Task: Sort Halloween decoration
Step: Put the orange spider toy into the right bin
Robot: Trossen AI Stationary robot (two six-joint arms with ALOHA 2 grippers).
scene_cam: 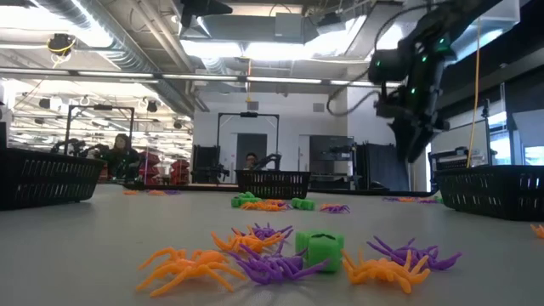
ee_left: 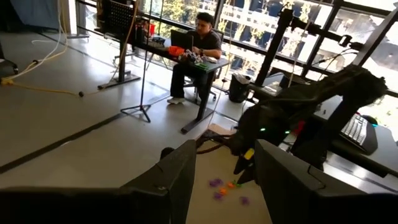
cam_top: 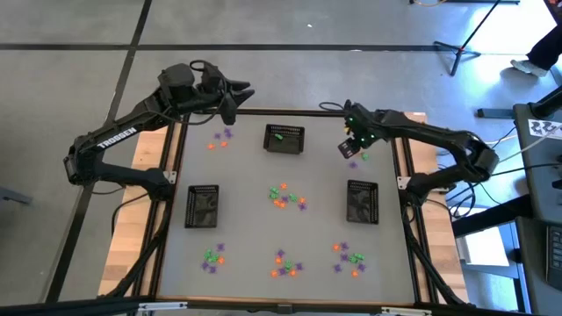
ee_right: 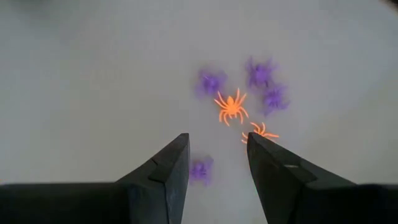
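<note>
Spiders (scene_cam: 272,259) right up front in the low view, orange and purple, tangled around a small green piece (scene_cam: 321,248) on the grey table (cam_top: 246,228). Looking down from above, that near edge carries three little heaps of Halloween decoration: one at the left (cam_top: 212,257), one in the middle (cam_top: 285,262), one at the right (cam_top: 349,256). Farther in, a mixed pile (cam_top: 285,197) sits at the table's centre, between the left basket (cam_top: 203,206) and the right basket (cam_top: 362,201), well apart from both. Beyond that, the far basket (cam_top: 284,139) has a green piece inside it.

Now the right gripper (cam_top: 351,146), hanging above the table near the far right corner. Its fingers (ee_right: 165,171) stand apart with nothing between them, and below them lie purple spiders and an orange spider (ee_right: 231,106), none of them touched. A few small pieces (cam_top: 362,157) show on the table just beside that gripper.

Over at the far left corner, the left gripper (cam_top: 230,107) is raised off the table, fingers (ee_left: 180,174) spread and empty, with a small scatter of trinkets (cam_top: 219,139) on the table close by. Way back in the room, a person (ee_left: 198,46) sits at a desk.
</note>
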